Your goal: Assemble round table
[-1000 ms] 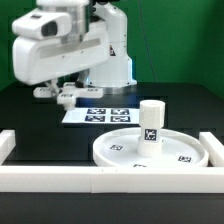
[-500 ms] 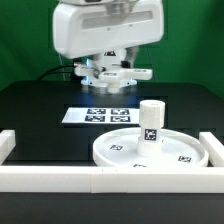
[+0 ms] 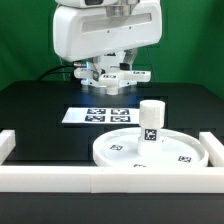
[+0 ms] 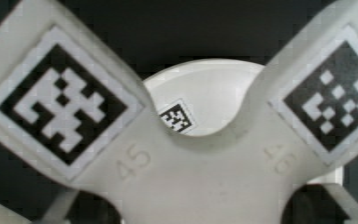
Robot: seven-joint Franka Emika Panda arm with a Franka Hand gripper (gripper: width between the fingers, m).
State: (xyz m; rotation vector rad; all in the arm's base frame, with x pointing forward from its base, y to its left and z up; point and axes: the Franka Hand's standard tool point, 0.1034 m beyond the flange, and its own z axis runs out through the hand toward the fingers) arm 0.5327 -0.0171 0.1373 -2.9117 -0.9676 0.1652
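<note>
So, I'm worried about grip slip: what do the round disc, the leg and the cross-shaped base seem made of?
All three look like white plastic: the round disc is smooth matte white with a moulded rim; the cylindrical leg the same white, no grain; the cross-shaped base smooth, with faint figures moulded in. Their tags look like printed stickers, probably paper.

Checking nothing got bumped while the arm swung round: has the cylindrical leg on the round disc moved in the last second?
No. The cylindrical leg stands upright at the same spot on the round disc, unchanged against the marker board behind it.
</note>
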